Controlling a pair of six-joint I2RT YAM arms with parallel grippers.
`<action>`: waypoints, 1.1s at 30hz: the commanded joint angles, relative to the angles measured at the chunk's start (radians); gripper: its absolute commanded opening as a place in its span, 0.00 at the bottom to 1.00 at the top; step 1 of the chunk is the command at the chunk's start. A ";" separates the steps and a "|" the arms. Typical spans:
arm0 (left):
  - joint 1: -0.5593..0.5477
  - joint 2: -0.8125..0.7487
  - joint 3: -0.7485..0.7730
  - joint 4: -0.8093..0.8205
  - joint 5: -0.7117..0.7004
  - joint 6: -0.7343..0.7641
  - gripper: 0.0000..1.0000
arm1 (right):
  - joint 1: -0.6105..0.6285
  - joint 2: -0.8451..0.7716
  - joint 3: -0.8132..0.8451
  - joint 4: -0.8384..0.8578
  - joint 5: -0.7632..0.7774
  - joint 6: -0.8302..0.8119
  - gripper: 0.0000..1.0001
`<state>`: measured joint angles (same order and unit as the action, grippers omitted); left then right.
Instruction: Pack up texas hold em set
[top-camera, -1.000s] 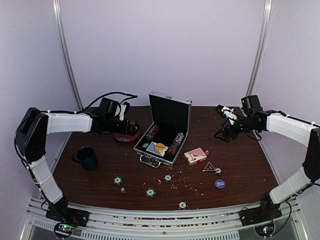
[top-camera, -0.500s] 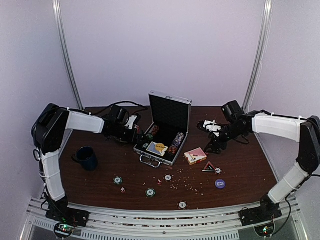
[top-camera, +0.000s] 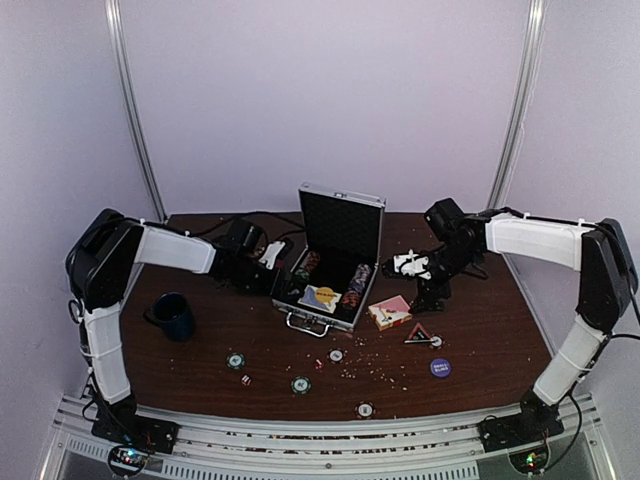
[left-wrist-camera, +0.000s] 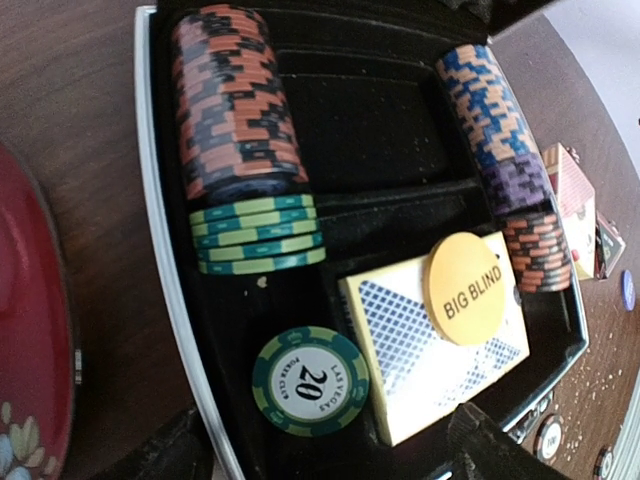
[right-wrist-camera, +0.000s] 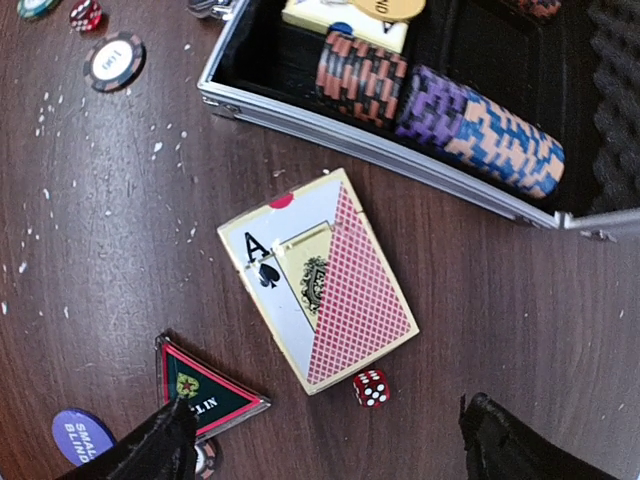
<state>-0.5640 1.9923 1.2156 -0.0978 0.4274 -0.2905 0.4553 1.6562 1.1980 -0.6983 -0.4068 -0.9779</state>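
Observation:
The silver case stands open mid-table, lid upright. Its black tray holds chip rows, a green 20 chip, a blue card deck and a yellow BIG BLIND disc. My left gripper is open and empty at the case's left edge. My right gripper is open and empty above the pink card box, with a red die beside it. The blue disc and loose chips lie toward the front.
A dark blue mug stands at the left. The red plate's edge lies just left of the case. A triangular token lies right of the card box. Small dice and pale crumbs are scattered at the front.
My left gripper has moved right, past the red plate, to the case's left edge. My right gripper has swung left and down over the pink card box.

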 joint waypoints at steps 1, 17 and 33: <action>-0.078 -0.021 0.002 0.028 0.095 0.019 0.82 | 0.034 0.066 0.080 -0.113 0.039 -0.208 0.92; -0.030 -0.180 -0.071 -0.054 -0.015 0.010 0.85 | 0.098 0.389 0.436 -0.374 0.127 -0.372 0.89; 0.029 -0.253 -0.145 -0.007 -0.063 0.046 0.87 | 0.102 0.423 0.367 -0.284 0.174 -0.279 0.93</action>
<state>-0.5419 1.7531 1.0908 -0.1558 0.3702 -0.2604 0.5503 2.0506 1.5726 -0.9894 -0.2596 -1.2842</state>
